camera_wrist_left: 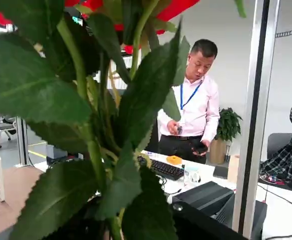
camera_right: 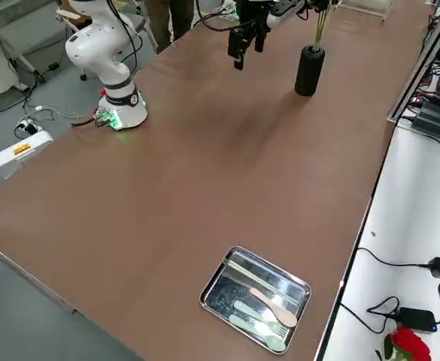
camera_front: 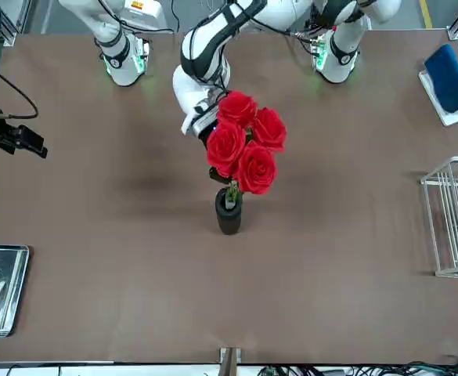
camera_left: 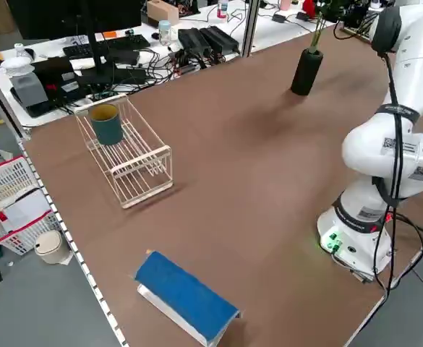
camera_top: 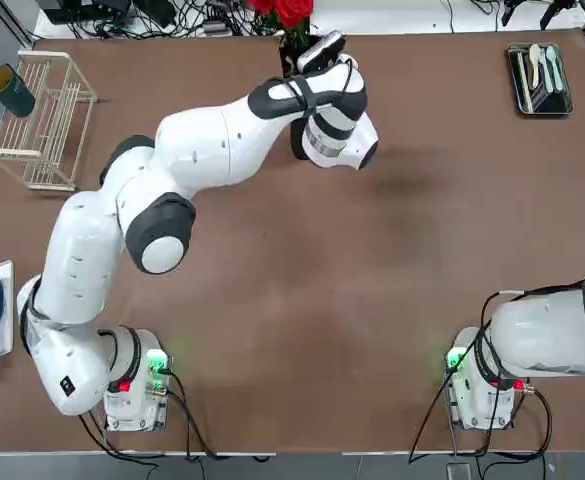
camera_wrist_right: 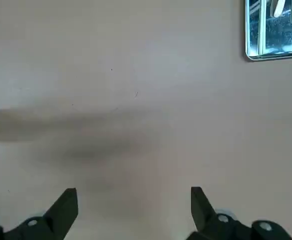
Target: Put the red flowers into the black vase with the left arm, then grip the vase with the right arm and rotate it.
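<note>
While the black vase [camera_front: 229, 219] stood upright near the far edge of the desk [camera_front: 119, 274], the red flowers [camera_front: 257, 168] had their stems [camera_right: 322, 28] down its mouth. Left tool [camera_front: 220, 175]: beside the flowers, just above the vase, clenched on the stems. Reason, as judged: holding below the blooms left the lower stems free to enter, and the grip kept a top-heavy bunch from tipping so slim a vase. Right tool [camera_wrist_right: 135, 189]: released, jaws wide with nothing between them, over the desk and well apart from the vase; probably kept back to leave the left arm room.

Orientation: blooms uppermost, cut ends down. The long axis of the bunch ran close to vertical, leaning slightly, nearly in line with the vase's own upright axis. Depth of the stems inside could not be seen. Insertion seemed nearly done; letting go came next, then the right arm's grip and turn.
</note>
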